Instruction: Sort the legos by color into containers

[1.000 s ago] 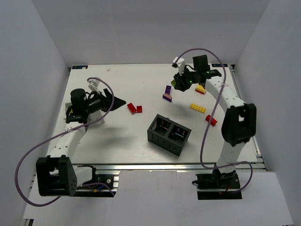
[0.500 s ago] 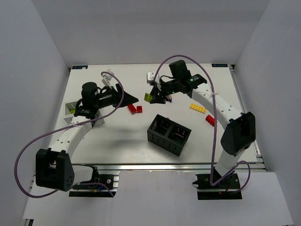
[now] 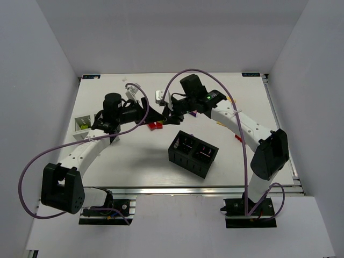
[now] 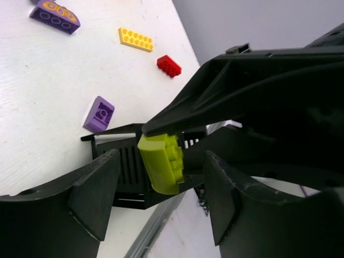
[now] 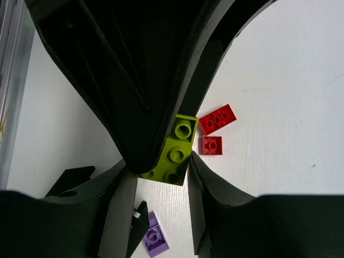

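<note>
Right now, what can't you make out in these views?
Top view: lime green studded plastic brick, covered where left pincer and right pincer meet.
Top view: small white box, contents too small.
Left wrist: black two-compartment box, mostly behind brick and right pincer.
Right wrist: upper half blocked by left pincer.

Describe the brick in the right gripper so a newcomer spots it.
Start at the black box on the table; just beyond it the two arms' tips meet. The lime green brick is pinched in the right gripper, above the surface, between the open fingers of the left gripper. Nearby red bricks and a purple brick lie flat; it alone is lime and held.
</note>
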Robot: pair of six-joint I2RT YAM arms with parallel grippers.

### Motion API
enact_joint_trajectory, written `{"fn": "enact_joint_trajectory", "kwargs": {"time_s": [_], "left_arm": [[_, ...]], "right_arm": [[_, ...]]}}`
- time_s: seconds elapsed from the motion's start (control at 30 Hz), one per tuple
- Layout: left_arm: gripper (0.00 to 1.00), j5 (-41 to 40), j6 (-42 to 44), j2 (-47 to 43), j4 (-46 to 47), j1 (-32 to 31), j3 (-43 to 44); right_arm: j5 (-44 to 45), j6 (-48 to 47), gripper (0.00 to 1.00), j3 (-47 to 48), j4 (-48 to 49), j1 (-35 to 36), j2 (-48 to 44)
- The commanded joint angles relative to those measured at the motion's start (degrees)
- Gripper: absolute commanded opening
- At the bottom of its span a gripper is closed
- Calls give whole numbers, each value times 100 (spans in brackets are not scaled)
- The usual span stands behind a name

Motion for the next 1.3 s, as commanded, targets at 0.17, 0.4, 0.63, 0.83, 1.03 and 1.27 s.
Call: {"fn": "enact_joint_trajectory", "kwargs": {"time_s": [0.17, 0.4, 0.63, 0.83, 1.03, 1.27], "left_arm": [[30, -574, 286, -8, -547, -201, 354], [9, -1153, 400, -156, -933, -114, 660], [0, -4473, 1103, -658, -2962, 220, 1504], [0, -7136, 1139, -1053, -3781, 756, 1400], [0, -7930, 1148, -957, -3861, 1521, 917], [0, -8204, 990, -791, -3465, 2163, 574]], "right_arm": [[130, 154, 14, -173, 366, 104, -262], [490, 469, 89, -630, 779, 78, -640], [2282, 1541, 87, -1490, 1954, -247, -1307], [2802, 2798, 0, -2116, 2590, -1073, -2037], [2223, 3414, 0, -2396, 2721, -1882, -2117], [1757, 3310, 0, -2739, 2748, -2225, -2389]]}}
